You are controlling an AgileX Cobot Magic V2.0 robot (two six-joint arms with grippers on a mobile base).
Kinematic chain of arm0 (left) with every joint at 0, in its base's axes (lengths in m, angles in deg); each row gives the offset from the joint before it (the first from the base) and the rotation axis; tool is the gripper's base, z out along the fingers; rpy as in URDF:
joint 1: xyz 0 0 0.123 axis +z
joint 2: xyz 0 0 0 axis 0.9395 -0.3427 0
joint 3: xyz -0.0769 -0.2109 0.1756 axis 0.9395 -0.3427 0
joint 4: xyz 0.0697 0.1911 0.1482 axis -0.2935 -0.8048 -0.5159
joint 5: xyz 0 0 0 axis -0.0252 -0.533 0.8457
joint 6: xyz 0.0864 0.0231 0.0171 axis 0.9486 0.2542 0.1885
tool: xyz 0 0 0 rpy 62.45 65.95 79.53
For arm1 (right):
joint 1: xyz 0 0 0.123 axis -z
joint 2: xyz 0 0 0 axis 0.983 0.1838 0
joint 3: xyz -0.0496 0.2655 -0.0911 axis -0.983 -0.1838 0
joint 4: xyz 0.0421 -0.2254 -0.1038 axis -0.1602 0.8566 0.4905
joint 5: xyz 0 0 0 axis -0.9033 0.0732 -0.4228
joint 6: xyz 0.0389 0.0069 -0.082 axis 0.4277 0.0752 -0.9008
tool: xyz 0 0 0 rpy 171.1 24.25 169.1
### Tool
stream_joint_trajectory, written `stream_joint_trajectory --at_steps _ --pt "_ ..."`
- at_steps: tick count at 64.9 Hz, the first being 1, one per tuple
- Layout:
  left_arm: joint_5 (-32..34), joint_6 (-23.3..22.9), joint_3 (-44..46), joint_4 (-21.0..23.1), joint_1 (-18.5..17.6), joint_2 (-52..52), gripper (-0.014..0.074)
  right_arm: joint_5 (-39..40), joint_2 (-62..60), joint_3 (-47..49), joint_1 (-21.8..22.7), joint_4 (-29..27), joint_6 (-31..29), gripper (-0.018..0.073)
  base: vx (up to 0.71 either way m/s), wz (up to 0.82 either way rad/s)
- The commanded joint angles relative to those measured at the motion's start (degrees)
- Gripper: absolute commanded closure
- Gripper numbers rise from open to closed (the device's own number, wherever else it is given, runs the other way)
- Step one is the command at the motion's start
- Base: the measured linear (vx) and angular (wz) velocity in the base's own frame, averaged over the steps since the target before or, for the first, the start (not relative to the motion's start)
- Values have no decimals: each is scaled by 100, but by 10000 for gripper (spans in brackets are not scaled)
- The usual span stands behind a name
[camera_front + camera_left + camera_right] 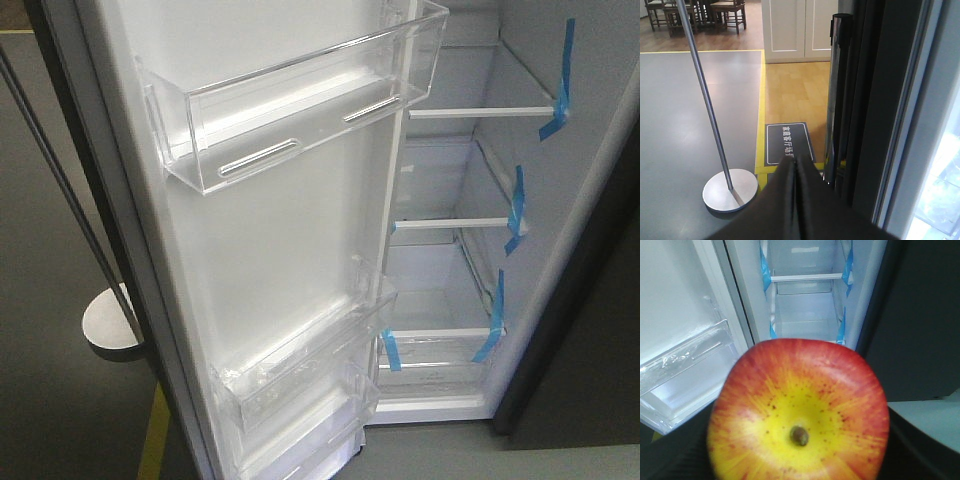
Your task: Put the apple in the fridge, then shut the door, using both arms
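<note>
The left gripper (794, 164) is shown in the left wrist view with its two dark fingers (782, 200) pressed flat together, tip to tip, so that only a thin seam is left between them. It is pointed forward and tilted somewhat downward. The right gripper (798, 455) is closed about the apple (799, 405), which is held close before the right wrist view with its stem end turned to the lens. Its fingers (930, 450) are glimpsed only as dark, blurred shapes at the lower left and lower right, apparently bearing on opposite sides of the fruit.

A staged test hall, shown by yellow floor tape (760, 100), a floor sign (788, 145) and a stanchion (705, 95).
</note>
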Motion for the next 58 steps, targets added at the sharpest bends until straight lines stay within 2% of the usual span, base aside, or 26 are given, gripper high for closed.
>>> stream_joint_trajectory --at_steps 1,58 --pt "406 -54 -117 29 -19 79 602 415 44 145 12 56 -22 424 4 -1" --pt "406 -54 -117 29 -19 79 602 415 44 145 12 56 -22 424 1 0"
